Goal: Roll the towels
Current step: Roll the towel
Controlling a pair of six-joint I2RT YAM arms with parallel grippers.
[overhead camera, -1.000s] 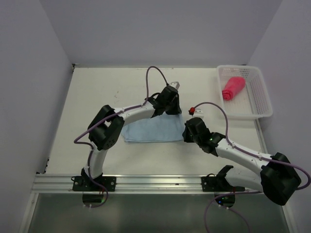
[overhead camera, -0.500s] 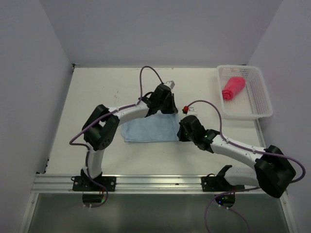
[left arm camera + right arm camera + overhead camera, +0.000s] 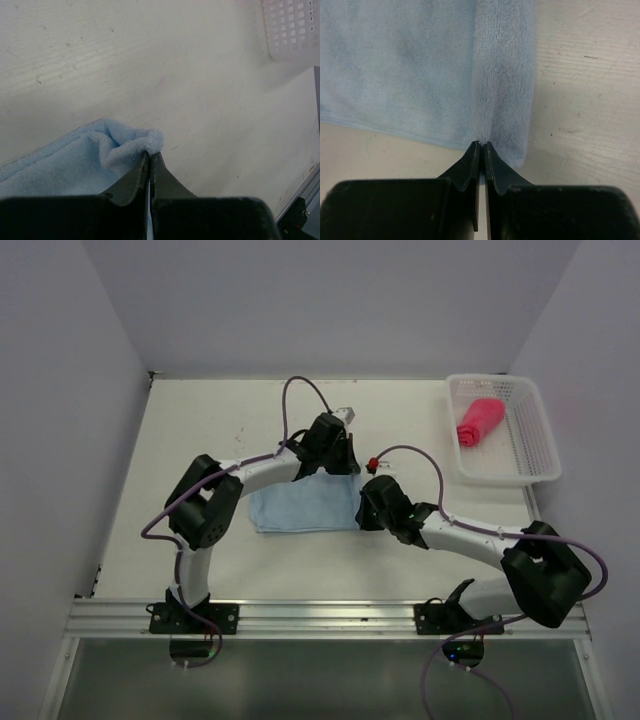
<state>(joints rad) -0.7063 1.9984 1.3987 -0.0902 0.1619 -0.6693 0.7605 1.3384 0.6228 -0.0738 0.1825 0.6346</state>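
Observation:
The light blue towel point(image 3: 300, 508) lies flat at the table's middle. Its right edge is folded over leftward. My left gripper point(image 3: 335, 462) is shut on the towel's far right corner point(image 3: 150, 142), which bunches up at the fingertips. My right gripper point(image 3: 365, 508) is shut on the towel's near right edge point(image 3: 502, 100), where the folded strip shows. The red-pink towel point(image 3: 479, 422) lies rolled in the white basket point(image 3: 540, 465) at the back right.
The basket's corner point(image 3: 295, 30) shows at the top right of the left wrist view. A metal rail point(image 3: 320, 618) runs along the table's near edge. White walls close in the left, back and right.
Both grippers have moved left together, pulling the blue towel's right edge over itself. The towel now looks narrower.

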